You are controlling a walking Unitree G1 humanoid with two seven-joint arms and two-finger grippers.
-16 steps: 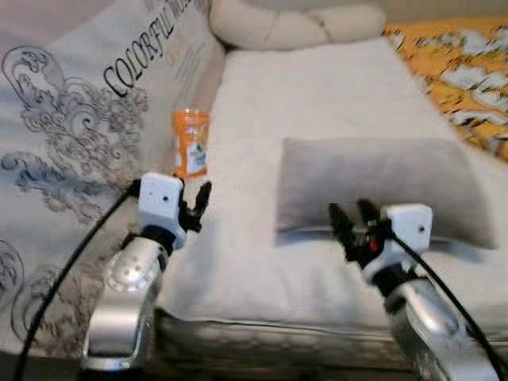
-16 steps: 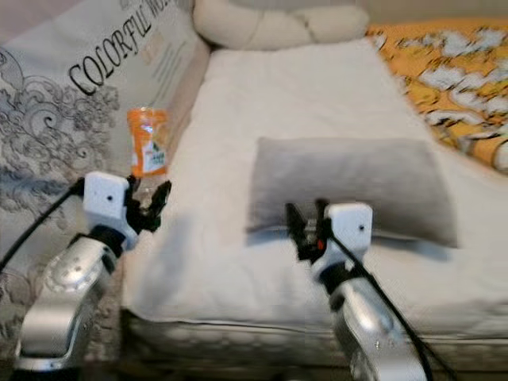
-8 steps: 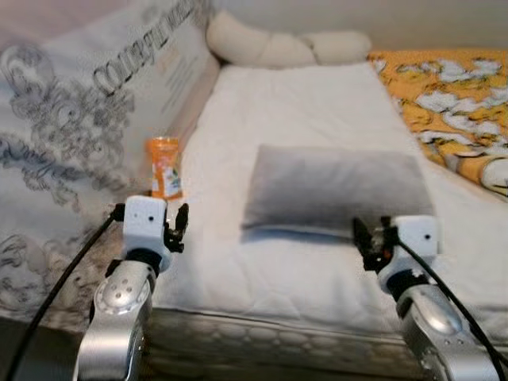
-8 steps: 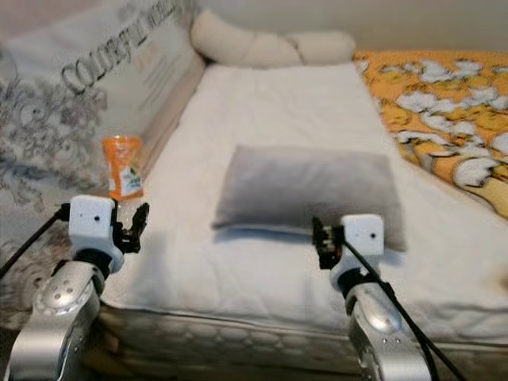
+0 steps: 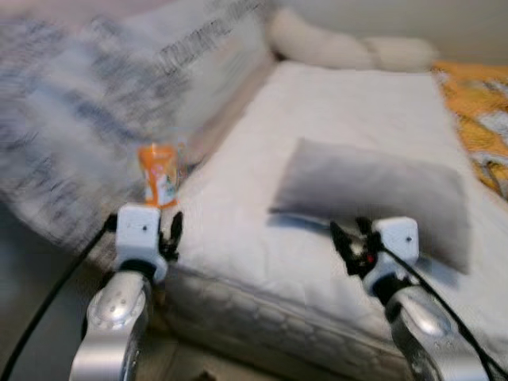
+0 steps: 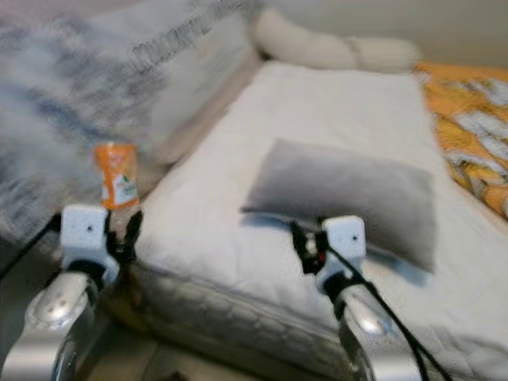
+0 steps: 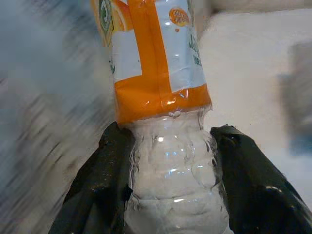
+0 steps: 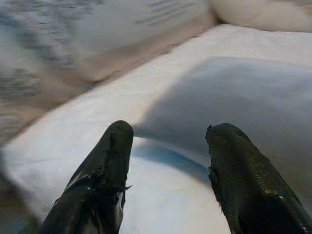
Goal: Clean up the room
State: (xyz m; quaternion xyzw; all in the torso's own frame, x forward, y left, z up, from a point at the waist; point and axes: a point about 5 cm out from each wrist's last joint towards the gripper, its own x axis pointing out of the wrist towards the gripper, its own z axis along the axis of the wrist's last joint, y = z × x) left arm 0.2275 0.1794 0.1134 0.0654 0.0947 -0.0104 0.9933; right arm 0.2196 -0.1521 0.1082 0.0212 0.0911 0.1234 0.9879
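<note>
White quilted bed [image 5: 357, 103] with a grey pillow [image 5: 373, 194] lying flat near its front edge; cream bolster [image 5: 349, 49] at the far end; orange patterned blanket [image 5: 480, 103] alongside; printed fabric panel [image 5: 95, 103], blurred.

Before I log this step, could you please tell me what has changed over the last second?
Mostly the camera: the view has swung and blurred as the robot moves. The left tool stays shut on the bottle and seems to have carried it back from the bed towards its edge. The right tool stays open in front of the pillow, which has not moved.
</note>
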